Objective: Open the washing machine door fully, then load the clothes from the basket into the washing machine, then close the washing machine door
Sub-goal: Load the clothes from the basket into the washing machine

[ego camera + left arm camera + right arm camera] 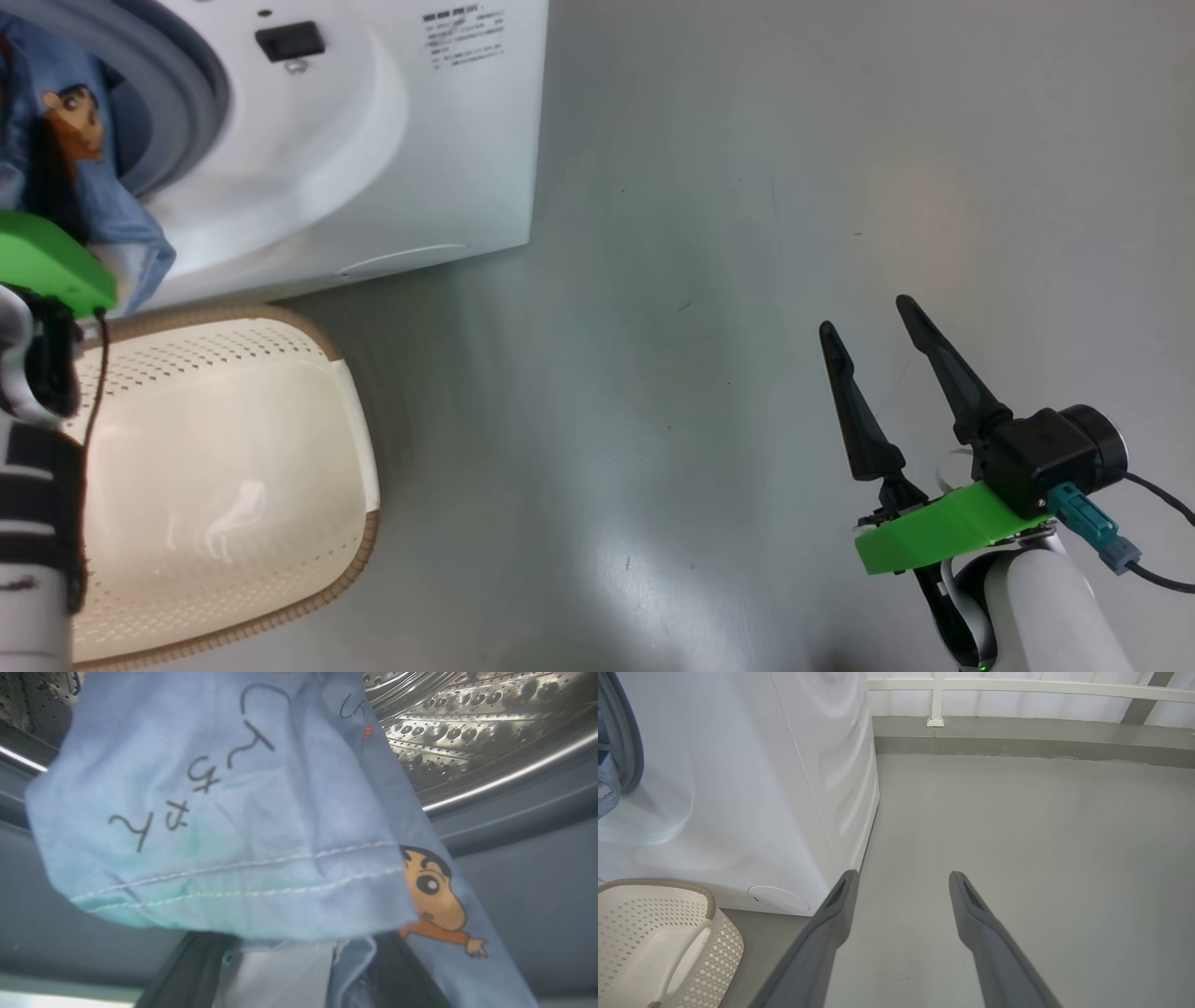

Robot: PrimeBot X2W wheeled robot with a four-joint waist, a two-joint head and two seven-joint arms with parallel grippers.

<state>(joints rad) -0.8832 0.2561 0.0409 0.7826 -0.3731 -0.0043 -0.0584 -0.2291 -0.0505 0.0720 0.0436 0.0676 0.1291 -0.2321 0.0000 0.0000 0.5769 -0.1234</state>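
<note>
The white washing machine (448,140) stands at the upper left, its mouth with the grey rubber ring (191,103) uncovered; the washing machine door is out of view. A light blue cloth with orange cartoon figures (233,835) hangs in the mouth, in front of the steel drum (467,728). It drapes over my left gripper (51,187), whose dark fingers (187,975) stand wide apart beneath it, tips hidden. The cream basket (369,541) sits below the mouth with nothing in it. Over the floor at the lower right my right gripper (865,315) is open and holds nothing.
Bare grey floor (700,233) spreads to the right of the machine. In the right wrist view a low kerb and white railing (1017,686) bound it at the far end. The basket (724,947) nearly touches the machine's front, near a round cover (777,899).
</note>
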